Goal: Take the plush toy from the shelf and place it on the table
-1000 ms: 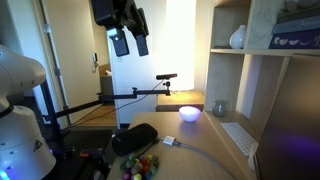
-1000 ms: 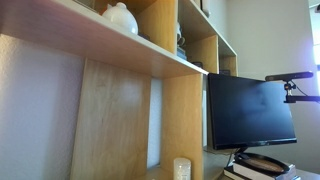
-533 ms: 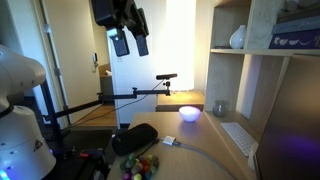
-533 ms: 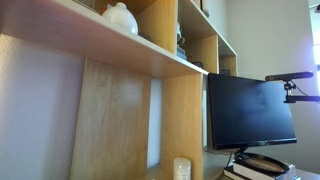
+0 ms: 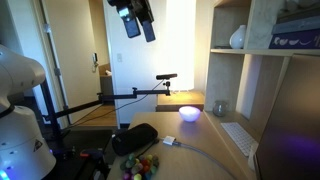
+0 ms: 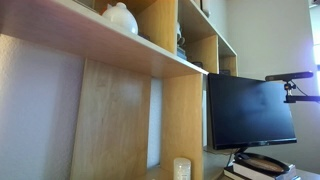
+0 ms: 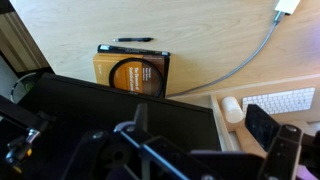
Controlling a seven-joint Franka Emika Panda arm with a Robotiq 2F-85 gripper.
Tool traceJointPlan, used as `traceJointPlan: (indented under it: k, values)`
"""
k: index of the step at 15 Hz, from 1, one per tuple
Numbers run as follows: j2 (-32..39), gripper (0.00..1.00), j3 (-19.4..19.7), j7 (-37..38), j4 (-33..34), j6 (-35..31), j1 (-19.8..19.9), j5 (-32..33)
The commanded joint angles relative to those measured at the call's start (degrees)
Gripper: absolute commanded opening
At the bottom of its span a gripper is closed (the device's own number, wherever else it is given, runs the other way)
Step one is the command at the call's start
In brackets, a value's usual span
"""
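My gripper (image 5: pixel 138 22) hangs high near the top of an exterior view, open and empty, well away from the pale-wood shelf (image 5: pixel 252 75). The shelf also fills the exterior view from below (image 6: pixel 130 95). The plush toy does not show in any view. In the wrist view my gripper (image 7: pixel 150 132) looks down on the pale tan table (image 7: pixel 205 35), past the top of a dark monitor (image 7: pixel 120 110). The table also shows in an exterior view (image 5: pixel 205 150).
A white vase (image 5: pixel 238 38) stands on the shelf; it also shows from below (image 6: pixel 120 17). On the table are a glowing bowl (image 5: pixel 189 113), a black pouch (image 5: pixel 133 138), a keyboard (image 5: pixel 238 136), a book (image 7: pixel 132 72), a pen (image 7: pixel 133 40) and a cable (image 7: pixel 240 62). A thin black arm stand (image 5: pixel 135 95) crosses mid-scene.
My gripper has risen and tilted, moving up towards the top edge of the exterior view. Nothing else has moved.
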State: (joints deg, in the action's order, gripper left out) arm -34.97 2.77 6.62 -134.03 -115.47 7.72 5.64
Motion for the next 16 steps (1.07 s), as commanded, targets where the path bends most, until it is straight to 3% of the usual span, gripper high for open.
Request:
traceJointPlan:
  k: [1, 11, 16]
  values:
    - [4.0, 1.00, 0.2, -0.4, 6.1, 1.3, -1.2, -1.8]
    - [13.9, 1.00, -0.9, 0.2, 21.1, 4.8, -2.7, -2.6]
    - [17.1, 1.00, -1.1, -1.3, 24.5, 1.8, -3.8, -2.0]
